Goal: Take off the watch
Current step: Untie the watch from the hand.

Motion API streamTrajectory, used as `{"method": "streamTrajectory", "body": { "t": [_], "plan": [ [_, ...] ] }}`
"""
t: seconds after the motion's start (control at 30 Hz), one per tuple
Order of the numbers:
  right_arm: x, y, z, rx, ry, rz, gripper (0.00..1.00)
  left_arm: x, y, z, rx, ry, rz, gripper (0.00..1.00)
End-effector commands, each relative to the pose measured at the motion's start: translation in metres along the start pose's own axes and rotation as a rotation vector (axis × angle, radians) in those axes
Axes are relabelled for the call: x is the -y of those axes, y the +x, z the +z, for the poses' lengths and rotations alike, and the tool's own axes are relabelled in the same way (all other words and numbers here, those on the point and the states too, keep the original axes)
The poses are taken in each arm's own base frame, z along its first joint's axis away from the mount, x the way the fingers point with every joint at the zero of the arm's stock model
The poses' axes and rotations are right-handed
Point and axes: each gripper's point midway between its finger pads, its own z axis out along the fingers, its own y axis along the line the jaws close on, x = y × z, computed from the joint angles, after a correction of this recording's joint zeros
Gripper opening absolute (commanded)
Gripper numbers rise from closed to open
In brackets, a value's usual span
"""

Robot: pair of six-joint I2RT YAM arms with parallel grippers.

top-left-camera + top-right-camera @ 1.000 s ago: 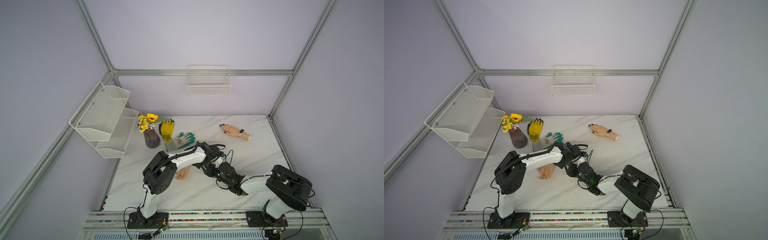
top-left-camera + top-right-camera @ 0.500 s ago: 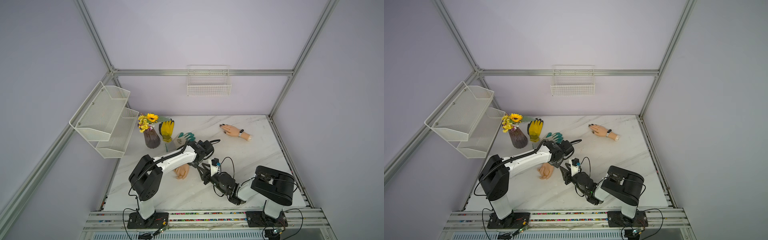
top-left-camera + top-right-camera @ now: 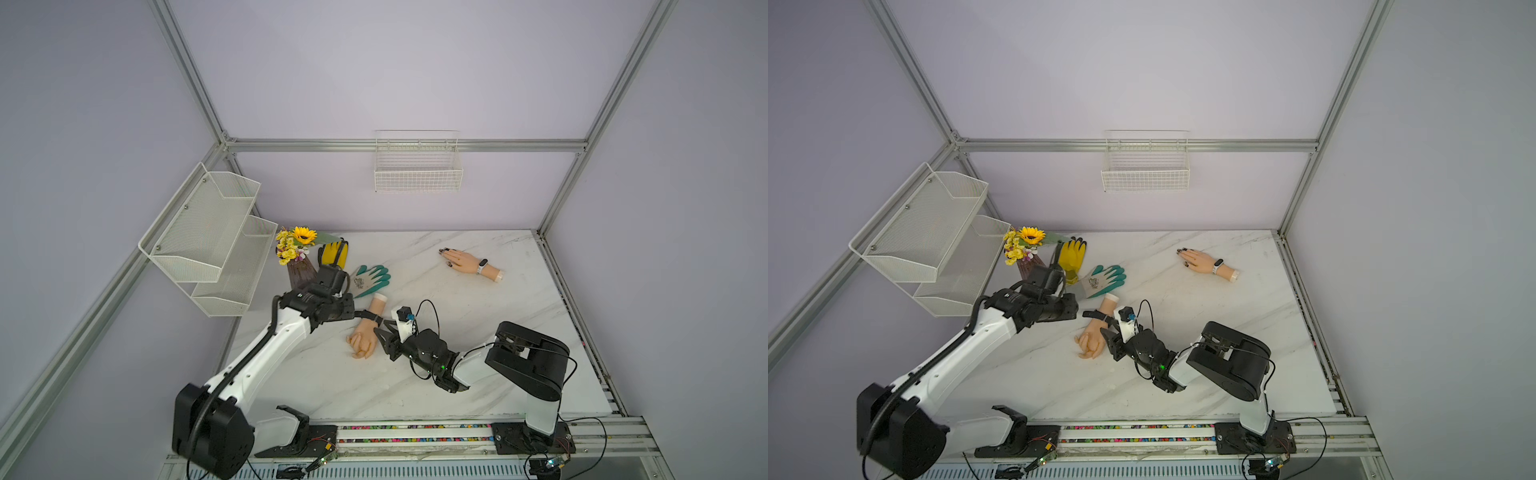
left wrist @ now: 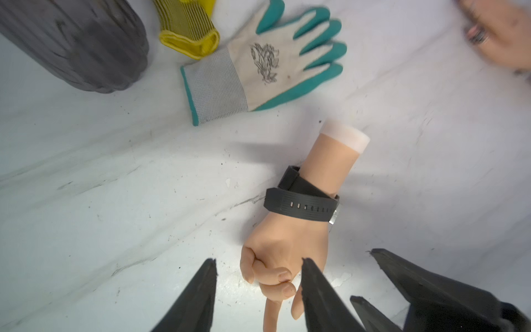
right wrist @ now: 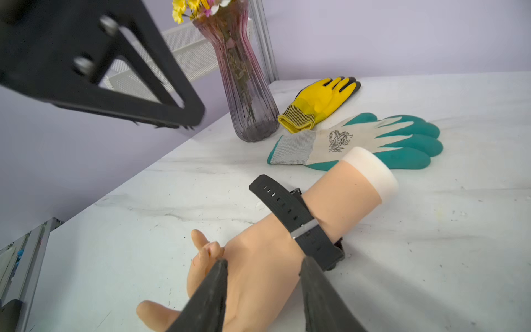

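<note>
A robotics lab test cell: lilac walls (image 3: 374,62) framed by aluminium struts (image 3: 191,75), 2 robot arms (image 3: 266,357) bolted to a base rail (image 3: 415,432), a marble surface (image 3: 519,299) staged with a mannequin hand (image 3: 362,341).

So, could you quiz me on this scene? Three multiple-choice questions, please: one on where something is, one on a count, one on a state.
1. Where is the black watch?
A. lying loose, off any wrist
B. around the wrist of the near mannequin hand
C. hanging on the wall

2. How many gloves lie on the table?
A. one
B. two
C. four

3. The left gripper is:
A. open, holding nothing
B. shut on the strap
C. shut on a glove

Answers:
1. B: the strap wraps that wrist in both wrist views.
2. B: there is a yellow glove and a green-fingered glove.
3. A: its jaws stand apart, clear of the watch.
</note>
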Motion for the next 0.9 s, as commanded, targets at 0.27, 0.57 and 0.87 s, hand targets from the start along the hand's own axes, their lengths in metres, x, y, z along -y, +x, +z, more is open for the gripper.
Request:
{"method": "streamTrajectory", "body": {
  "t": [0.27,0.57,0.87],
  "plan": [
    [0.031,0.011,0.029,-0.314,0.085,-0.087,0.50,0.038,0.001,-0.008,-0.097,0.507,-0.220,0.61],
    [0.037,0.015,0.047,-0.411,0.049,-0.158,0.50,0.019,0.006,-0.012,-0.058,0.444,-0.224,0.62],
    [0.027,0.018,0.051,-0.435,-0.019,-0.184,0.48,0.017,0.005,-0.009,-0.056,0.438,-0.212,0.62]
  ]
}}
